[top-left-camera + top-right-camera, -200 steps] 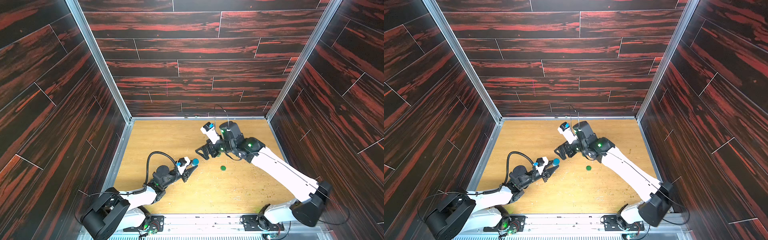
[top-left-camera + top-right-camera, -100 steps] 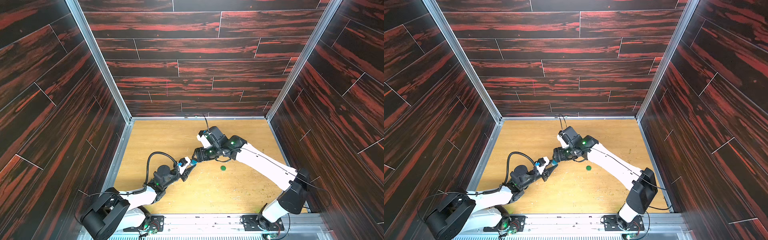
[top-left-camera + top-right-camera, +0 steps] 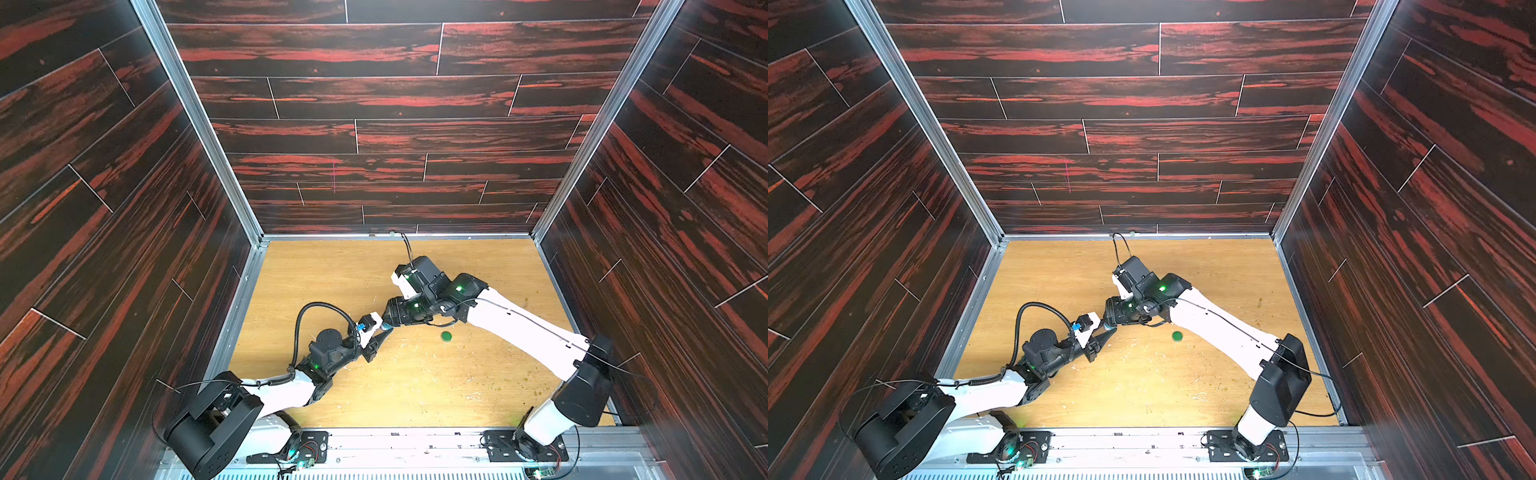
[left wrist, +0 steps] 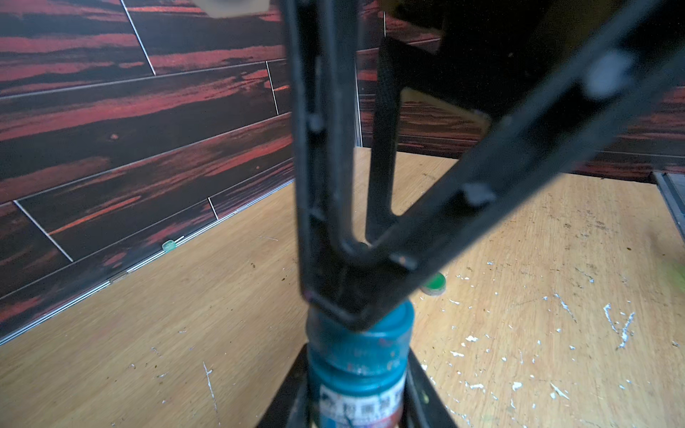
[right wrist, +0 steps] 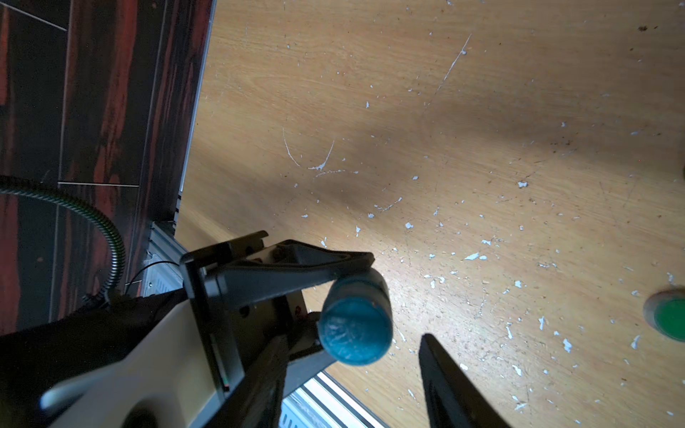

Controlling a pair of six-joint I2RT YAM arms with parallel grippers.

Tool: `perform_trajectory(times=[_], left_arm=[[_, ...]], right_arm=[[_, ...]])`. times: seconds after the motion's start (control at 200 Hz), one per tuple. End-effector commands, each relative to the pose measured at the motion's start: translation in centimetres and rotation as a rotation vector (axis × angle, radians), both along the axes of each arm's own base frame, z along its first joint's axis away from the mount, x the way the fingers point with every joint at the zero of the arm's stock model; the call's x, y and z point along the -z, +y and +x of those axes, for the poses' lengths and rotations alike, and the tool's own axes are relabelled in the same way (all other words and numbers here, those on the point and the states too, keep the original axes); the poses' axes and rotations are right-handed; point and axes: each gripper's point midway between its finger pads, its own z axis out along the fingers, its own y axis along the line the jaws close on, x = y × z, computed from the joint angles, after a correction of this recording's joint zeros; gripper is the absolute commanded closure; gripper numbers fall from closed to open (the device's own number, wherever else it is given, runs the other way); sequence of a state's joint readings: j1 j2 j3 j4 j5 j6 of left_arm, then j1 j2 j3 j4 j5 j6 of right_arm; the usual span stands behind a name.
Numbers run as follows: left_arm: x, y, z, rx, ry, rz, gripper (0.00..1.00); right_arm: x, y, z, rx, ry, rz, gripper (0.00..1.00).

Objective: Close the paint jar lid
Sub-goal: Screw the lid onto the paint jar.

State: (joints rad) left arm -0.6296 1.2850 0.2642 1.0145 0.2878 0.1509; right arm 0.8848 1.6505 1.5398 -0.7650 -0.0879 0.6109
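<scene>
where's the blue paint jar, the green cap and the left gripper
blue paint jar (image 5: 354,331), right wrist view, its round top face
green cap (image 3: 446,336), in a top view, its green middle
left gripper (image 3: 382,332), in a top view, between its fingertips

Both arms are the same build: white tube links, black joint housings. Left arm (image 3: 286,390) has a ribbed black hose (image 3: 324,304) looping off the wrist end, plus a blue plug (image 3: 360,327) beside a white wrist block. Right arm (image 3: 528,332) has a thin black cable (image 3: 407,247) looped at its top and run along the white link. Green lights (image 3: 459,288) glow on the joints. Fingers (image 4: 318,166) are black, skeletal triangular frames with small bosses. Black base plates (image 3: 309,446) have red wires.
</scene>
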Motion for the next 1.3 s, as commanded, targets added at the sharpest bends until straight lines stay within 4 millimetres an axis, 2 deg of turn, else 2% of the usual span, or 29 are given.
perform_trajectory(times=[0.0, 0.085, 0.581, 0.862, 1.097, 1.293], left_arm=[[-1.4, -0.4, 0.2, 0.009, -0.032, -0.028, 0.74], [-1.4, -0.4, 0.2, 0.011, -0.03, -0.032, 0.74], [-1.2, -0.6, -0.1, 0.03, -0.017, -0.035, 0.74], [-1.4, -1.1, -1.2, 0.096, -0.01, -0.045, 0.76], [-1.8, -1.4, -2.2, 0.149, -0.004, -0.044, 0.79], [-2.0, -1.5, -2.7, 0.174, -0.002, -0.044, 0.84]], right_arm=[[1.7, 0.5, -0.3, -0.008, 0.036, -0.02, 0.41], [1.9, 0.7, -0.2, -0.01, 0.042, -0.018, 0.43], [2.8, 0.8, -0.4, -0.048, 0.044, -0.047, 0.65], [2.7, 1.0, -2.1, -0.284, 0.024, -0.077, 0.73], [3.2, 0.9, -3.3, -0.495, -0.02, -0.098, 0.74], [2.6, 1.1, -4.3, -0.66, -0.085, -0.062, 0.73]])
